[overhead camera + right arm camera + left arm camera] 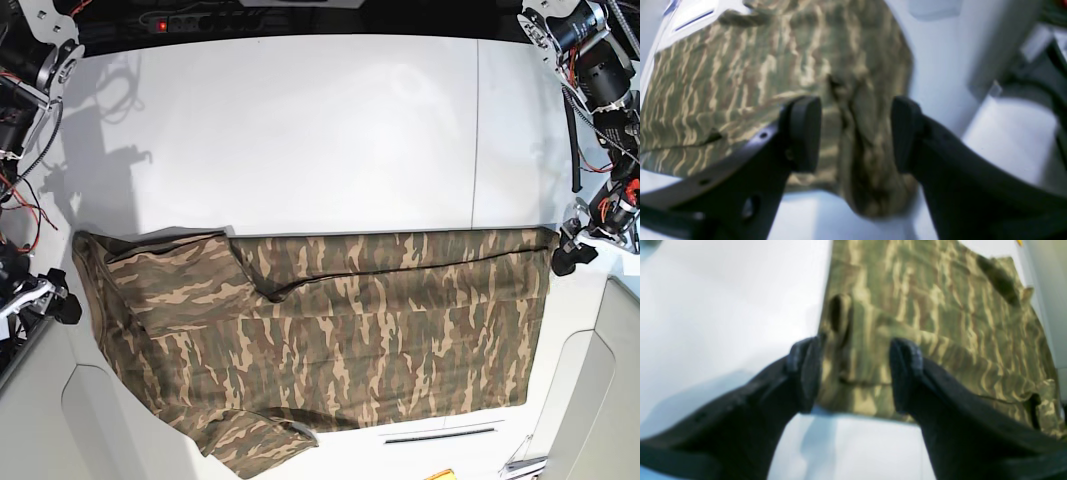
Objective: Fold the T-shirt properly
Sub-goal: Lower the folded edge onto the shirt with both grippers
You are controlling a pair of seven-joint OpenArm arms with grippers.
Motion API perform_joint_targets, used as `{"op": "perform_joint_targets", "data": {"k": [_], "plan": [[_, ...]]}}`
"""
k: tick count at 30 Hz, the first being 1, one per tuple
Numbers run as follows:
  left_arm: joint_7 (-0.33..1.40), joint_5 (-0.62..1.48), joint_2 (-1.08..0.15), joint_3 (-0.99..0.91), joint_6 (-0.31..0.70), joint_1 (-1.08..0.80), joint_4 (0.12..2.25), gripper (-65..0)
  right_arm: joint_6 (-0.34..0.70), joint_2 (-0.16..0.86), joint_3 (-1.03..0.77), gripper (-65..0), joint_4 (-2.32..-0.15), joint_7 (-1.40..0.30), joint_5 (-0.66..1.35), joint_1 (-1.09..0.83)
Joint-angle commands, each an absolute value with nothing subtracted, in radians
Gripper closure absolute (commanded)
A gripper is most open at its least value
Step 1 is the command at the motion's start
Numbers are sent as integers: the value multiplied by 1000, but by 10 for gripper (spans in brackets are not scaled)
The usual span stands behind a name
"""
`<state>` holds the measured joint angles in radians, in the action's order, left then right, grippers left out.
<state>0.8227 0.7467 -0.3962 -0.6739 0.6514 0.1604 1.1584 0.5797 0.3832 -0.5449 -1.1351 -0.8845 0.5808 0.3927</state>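
One T-shirt (330, 330) lies flat on the table (300, 140). Two grippers, left gripper (856, 373) and right gripper (857, 133), each have fingers spread, nothing between them.

T-shirt (380, 320): camouflage pattern of brown, tan and olive-green wavy streaks across the whole cloth. Surface (300, 140): plain white. Left end effector (857, 373) and right end effector (857, 133): matte black fingers against the patterned cloth.
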Motion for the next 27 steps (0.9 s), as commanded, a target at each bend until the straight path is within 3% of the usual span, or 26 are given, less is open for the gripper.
{"op": "perform_joint_targets", "data": {"k": [1, 4, 8, 13, 27], "plan": [[796, 774, -416, -676, 658, 174, 1177, -359, 585, 400, -556, -330, -1153, -860, 611, 405], [782, 773, -412, -675, 658, 159, 1176, -370, 571, 404, -563, -330, -1152, -831, 609, 355], [732, 756, -408, -675, 658, 131, 1171, -479, 564, 401, -562, -330, -1151, -772, 611, 279], [670, 713, -407, -675, 639, 127, 1130, -479, 566, 395, -562, -439, -1142, -733, 651, 241], [614, 713, -364, -613, 640, 136, 1021, -479, 577, 330, -516, -437, -1009, -669, 651, 245]]}}
